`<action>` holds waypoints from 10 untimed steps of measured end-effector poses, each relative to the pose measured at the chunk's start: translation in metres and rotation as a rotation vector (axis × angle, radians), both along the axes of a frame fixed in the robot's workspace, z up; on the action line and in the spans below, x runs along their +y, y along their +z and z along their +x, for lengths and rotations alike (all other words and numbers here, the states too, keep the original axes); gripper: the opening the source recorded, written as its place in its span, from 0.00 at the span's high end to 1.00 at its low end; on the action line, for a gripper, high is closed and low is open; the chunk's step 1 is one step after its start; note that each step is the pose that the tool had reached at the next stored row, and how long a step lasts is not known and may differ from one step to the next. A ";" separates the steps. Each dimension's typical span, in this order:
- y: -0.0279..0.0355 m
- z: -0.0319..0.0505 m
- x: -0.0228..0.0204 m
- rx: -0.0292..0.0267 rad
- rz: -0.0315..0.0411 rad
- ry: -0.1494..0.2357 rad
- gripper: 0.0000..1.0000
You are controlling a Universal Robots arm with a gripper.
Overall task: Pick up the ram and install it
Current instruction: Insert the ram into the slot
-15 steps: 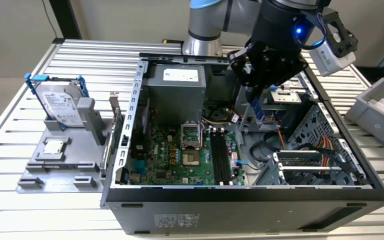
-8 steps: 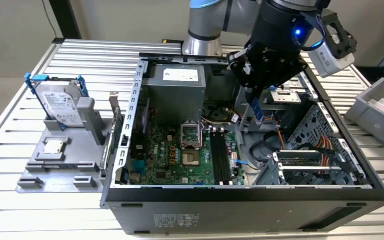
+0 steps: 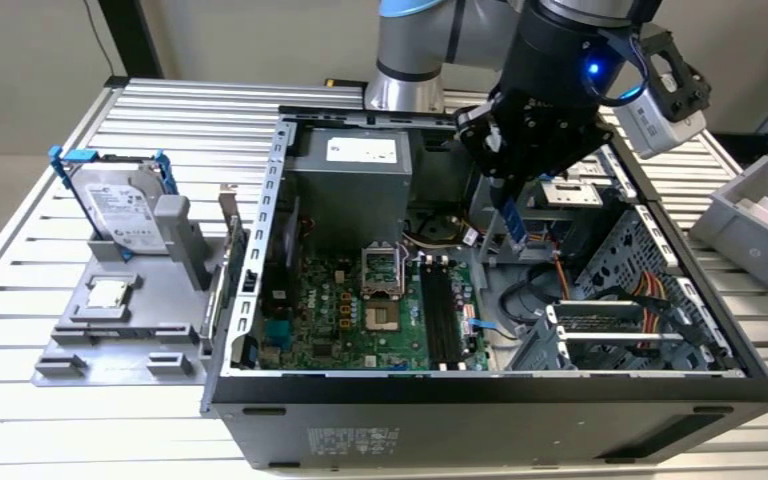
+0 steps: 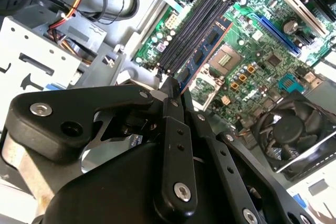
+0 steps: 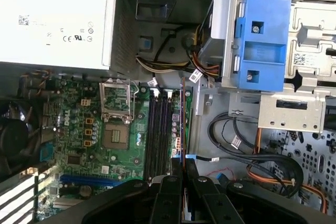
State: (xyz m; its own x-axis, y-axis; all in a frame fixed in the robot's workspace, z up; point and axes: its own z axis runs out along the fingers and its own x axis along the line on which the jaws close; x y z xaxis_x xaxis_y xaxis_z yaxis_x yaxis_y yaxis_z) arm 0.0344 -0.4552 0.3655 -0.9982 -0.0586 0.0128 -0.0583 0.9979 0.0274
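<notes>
My gripper (image 3: pixel 507 188) hangs over the open computer case, shut on the ram (image 3: pixel 516 226), a thin dark stick with a bluish face that points down into the case. In the second wrist view the ram (image 4: pixel 203 55) reaches out from the fingertips (image 4: pixel 167 88) above the long black slots (image 4: pixel 195 27). In the first wrist view the ram (image 5: pixel 182 121) shows edge-on, parallel to the slots (image 5: pixel 159 129) and just off their side toward the drive cage. It is held above the motherboard (image 3: pixel 344 320) and touches no slot.
The case holds a grey power supply (image 3: pixel 355 180), an open processor socket (image 3: pixel 381 290), a fan (image 4: pixel 290 129), a blue drive bracket (image 5: pixel 261 40) and loose cables (image 5: pixel 247 145). Left of the case, a hard drive (image 3: pixel 124 208) and a small chip (image 3: pixel 108 293) sit on a grey fixture. A grey bin (image 3: pixel 758 215) stands right.
</notes>
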 end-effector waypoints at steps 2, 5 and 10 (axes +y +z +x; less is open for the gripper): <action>-0.0014 0.0000 0.0001 0.0000 0.0001 0.000 1.00; -0.0019 0.0000 0.0000 0.0001 -0.0003 -0.002 1.00; -0.0021 0.0000 0.0001 0.0000 0.0000 -0.025 1.00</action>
State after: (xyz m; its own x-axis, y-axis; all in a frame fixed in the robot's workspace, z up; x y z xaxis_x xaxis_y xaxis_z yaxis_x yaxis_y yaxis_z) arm 0.0344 -0.4552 0.3634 -0.9994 -0.0333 0.0128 -0.0329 0.9991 0.0274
